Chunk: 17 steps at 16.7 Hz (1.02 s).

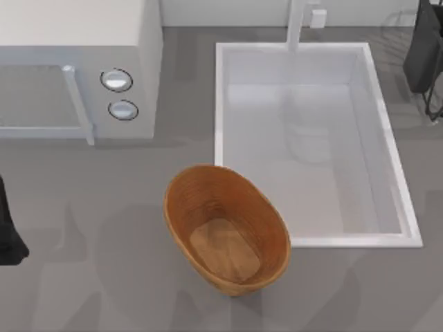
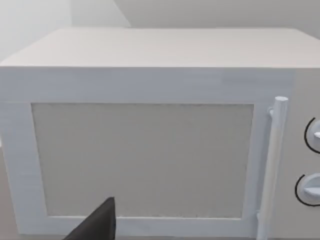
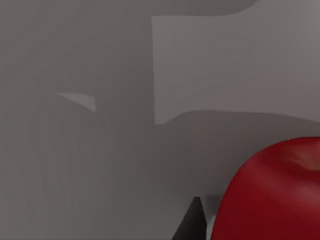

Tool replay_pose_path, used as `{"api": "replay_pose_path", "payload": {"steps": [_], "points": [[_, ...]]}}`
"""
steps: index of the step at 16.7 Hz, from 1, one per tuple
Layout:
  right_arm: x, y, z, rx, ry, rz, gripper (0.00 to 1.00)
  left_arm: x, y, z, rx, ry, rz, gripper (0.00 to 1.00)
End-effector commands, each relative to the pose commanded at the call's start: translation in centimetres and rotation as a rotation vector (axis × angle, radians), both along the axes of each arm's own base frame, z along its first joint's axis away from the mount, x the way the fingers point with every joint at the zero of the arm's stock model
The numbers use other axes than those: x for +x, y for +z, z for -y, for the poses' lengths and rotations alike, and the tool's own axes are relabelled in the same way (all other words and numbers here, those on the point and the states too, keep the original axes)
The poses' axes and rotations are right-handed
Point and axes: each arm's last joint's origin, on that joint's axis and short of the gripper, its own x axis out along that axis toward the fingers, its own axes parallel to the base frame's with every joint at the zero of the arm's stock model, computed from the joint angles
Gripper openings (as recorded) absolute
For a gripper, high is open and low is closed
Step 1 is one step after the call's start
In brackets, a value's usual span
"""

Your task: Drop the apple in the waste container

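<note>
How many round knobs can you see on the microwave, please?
2. Both sit on the microwave's front panel, beside the door handle: one knob nearer the back wall, the other knob nearer the basket. None looks hidden.

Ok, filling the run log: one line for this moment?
apple: by right end effector, front right | basket: empty | left arm: parked

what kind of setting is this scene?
Looks like a rendered kitchen counter: a white microwave with two dials at the top view's left, a white sink with a faucet at its right, and a brown basket on the grey counter between them.
</note>
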Motion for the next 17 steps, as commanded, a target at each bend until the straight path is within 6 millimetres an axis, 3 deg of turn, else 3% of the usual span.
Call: {"api": "replay_pose_path", "payload": {"steps": [4,8,13,17], "points": [[0.7,1.9,0.4,-0.001,-0.004,0.010,0.00,0.0,0.0,0.0,0.000,0.000,0.000,1.00],[1.1,7.0,0.5,0.007,-0.002,-0.014,0.00,0.0,0.0,0.0,0.000,0.000,0.000,1.00],[0.3,13.7,0.1,0.006,0.000,-0.015,0.00,0.0,0.0,0.0,0.000,0.000,0.000,1.00],[0.0,15.0,0.0,0.000,0.000,0.000,0.00,0.0,0.0,0.0,0.000,0.000,0.000,1.00]]}}
